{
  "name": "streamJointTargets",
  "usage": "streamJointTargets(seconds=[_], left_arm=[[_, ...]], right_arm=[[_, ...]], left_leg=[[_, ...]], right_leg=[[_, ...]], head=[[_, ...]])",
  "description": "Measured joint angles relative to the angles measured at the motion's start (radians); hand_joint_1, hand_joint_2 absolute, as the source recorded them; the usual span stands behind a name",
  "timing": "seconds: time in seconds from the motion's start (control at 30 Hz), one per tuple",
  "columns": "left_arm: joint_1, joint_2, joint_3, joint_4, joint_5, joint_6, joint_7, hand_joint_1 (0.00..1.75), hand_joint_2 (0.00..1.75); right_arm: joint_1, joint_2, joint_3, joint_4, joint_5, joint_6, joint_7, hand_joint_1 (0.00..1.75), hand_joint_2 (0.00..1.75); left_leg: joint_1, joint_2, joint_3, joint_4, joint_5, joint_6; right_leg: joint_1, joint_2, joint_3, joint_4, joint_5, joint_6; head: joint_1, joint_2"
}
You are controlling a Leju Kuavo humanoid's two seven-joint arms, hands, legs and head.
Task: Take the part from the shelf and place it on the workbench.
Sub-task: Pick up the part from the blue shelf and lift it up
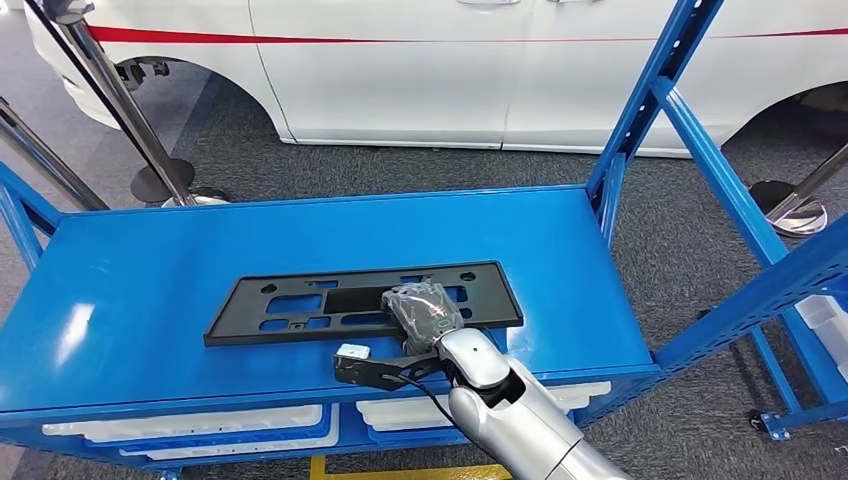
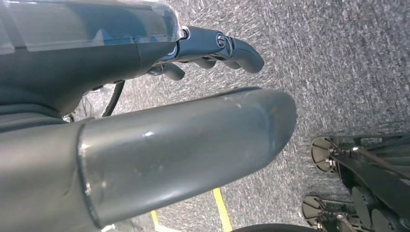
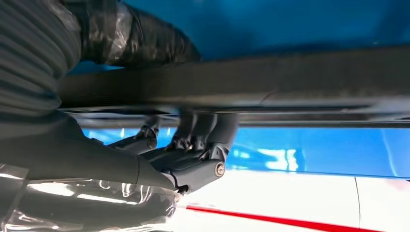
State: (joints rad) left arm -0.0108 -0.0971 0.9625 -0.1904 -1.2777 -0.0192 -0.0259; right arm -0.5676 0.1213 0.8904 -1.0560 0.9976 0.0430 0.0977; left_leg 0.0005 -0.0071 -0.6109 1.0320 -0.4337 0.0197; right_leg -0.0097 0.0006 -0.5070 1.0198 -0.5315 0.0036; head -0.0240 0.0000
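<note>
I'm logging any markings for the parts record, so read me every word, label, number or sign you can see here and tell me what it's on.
No readable text in any view.
The black part above the blue shelf: cut-outs, no lettering visible.
The white car: a red stripe, no words.
The right hand bears a small green mark, too small to read.

The left hand [image 2: 193,96], fingers [image 2: 241,50] loosely curled and empty, hangs over grey carpet [image 2: 338,72].

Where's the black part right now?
In the head view, the black part is held just above the blue shelf, toward its front edge, with the right hand gripping its right end.
</note>
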Motion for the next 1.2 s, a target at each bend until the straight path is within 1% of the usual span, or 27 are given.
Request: streamJointTargets(seconds=[0.17,0.4,0.57,0.8,0.93,1.03,1.2], left_arm=[[0.001,0.000,0.000,0.000,-0.009,0.008,-0.002,0.00,0.00],[0.003,0.000,0.000,0.000,-0.015,0.009,-0.004,0.00,0.00],[0.003,0.000,0.000,0.000,-0.017,0.009,-0.004,0.00,0.00],[0.004,0.000,0.002,0.000,-0.018,0.007,-0.009,0.00,0.00],[0.004,0.000,0.003,0.000,-0.015,0.006,-0.013,0.00,1.75],[0.004,0.000,0.003,0.000,-0.012,0.004,-0.023,0.00,1.75],[0.005,-0.001,0.006,0.000,-0.010,0.001,-0.035,0.00,1.75]], right_arm=[[0.000,0.004,0.001,0.008,0.008,-0.011,0.001,1.70,1.75],[0.010,-0.006,0.002,0.003,0.016,-0.011,0.001,1.69,1.75],[0.013,-0.012,0.002,-0.006,0.017,-0.011,0.001,1.72,1.75],[0.035,-0.044,0.002,-0.045,0.020,-0.009,-0.005,1.74,1.75],[0.042,-0.056,0.002,-0.061,0.021,-0.007,-0.005,1.73,1.75],[0.047,-0.064,0.002,-0.071,0.022,-0.006,-0.005,1.72,1.75],[0.065,-0.100,0.002,-0.110,0.027,-0.005,-0.009,1.71,1.75]], left_leg=[[0.000,0.000,0.000,0.000,0.000,0.000],[0.000,0.000,0.001,0.000,0.000,0.000],[0.000,0.000,0.001,0.000,0.000,0.000],[0.000,0.000,0.001,0.000,0.000,0.000],[0.000,0.000,0.001,0.000,0.000,0.000],[0.000,0.000,0.001,0.000,0.000,0.000],[0.000,0.000,0.001,0.000,0.000,0.000]], right_leg=[[0.000,0.000,0.000,0.000,0.000,0.000],[0.000,0.000,0.000,0.000,0.000,0.000],[0.000,0.000,0.000,0.000,0.000,0.000],[-0.001,0.000,0.000,0.000,0.000,0.000],[-0.001,0.000,0.000,0.000,0.000,0.000],[-0.001,0.000,0.000,0.000,0.000,0.000],[-0.001,0.000,0.001,0.000,0.000,0.000]], head=[[0.000,0.000],[0.000,0.000],[0.000,0.000],[0.000,0.000],[0.000,0.000],[0.000,0.000],[0.000,0.000]])
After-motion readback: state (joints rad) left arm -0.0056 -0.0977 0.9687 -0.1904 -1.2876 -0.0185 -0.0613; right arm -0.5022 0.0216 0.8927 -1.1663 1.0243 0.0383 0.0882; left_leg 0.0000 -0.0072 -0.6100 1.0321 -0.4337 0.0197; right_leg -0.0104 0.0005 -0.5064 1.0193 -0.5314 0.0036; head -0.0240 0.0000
